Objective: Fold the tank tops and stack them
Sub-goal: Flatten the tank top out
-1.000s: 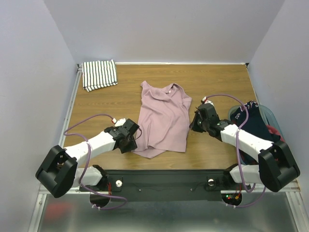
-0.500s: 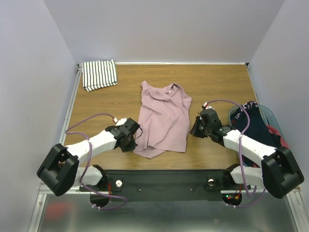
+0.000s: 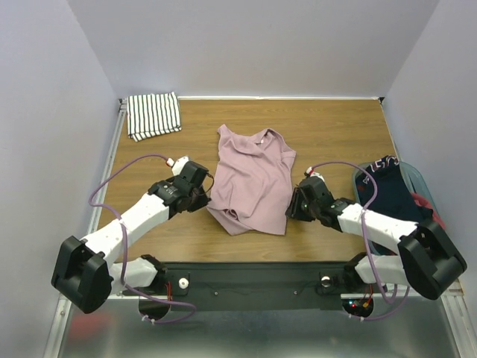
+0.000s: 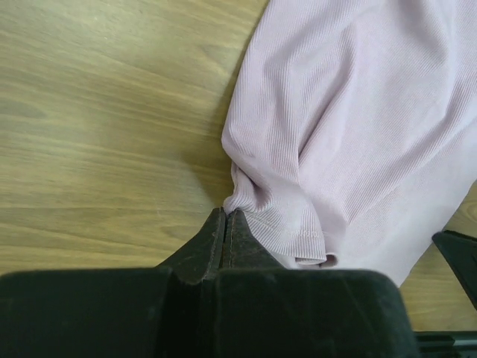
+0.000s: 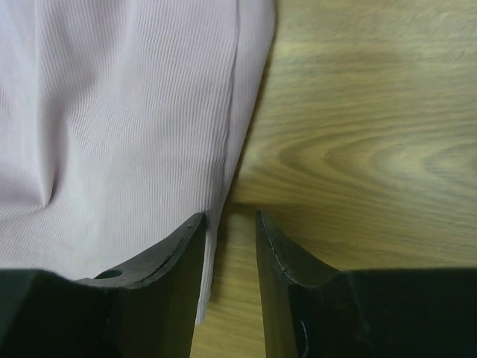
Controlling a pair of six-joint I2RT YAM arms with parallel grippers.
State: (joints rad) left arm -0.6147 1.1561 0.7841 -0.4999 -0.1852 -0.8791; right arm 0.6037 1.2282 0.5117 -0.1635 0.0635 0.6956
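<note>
Top external first: shows the pink tank top (image 3: 253, 179) spread near the middle of the table (image 3: 335, 127), neckline away from the arms, hem toward them. Shows the striped tank top (image 3: 153, 115) already folded in the far left corner, well apart from the pink one. Also takes in a basket (image 3: 419, 179) at the right edge with a dark navy garment (image 3: 387, 195) and a red garment (image 3: 428, 203), no part of this job.

Left wrist: finds the left end effector (image 4: 225, 220) pressed together at the bunched near-left hem corner of the pink tank top (image 4: 350, 112), apparently clamped on that corner. Right wrist: finds the right end effector (image 5: 229, 224) parted, straddling the near-right hem edge of the pink tank top (image 5: 112, 112), one side over cloth, the other over bare wood, nothing pinched yet.

Reads as the start of folding the pink top: securing both hem corners ahead of the first fold. Calls next for lowering and closing the right side so that the hem edge really sits between the fingers, not beside them. Then, probably, for lifting both corners together and carrying the hem toward the neckline, kept level to avoid a skewed fold. Leaves stacking with the striped one not yet begun.
</note>
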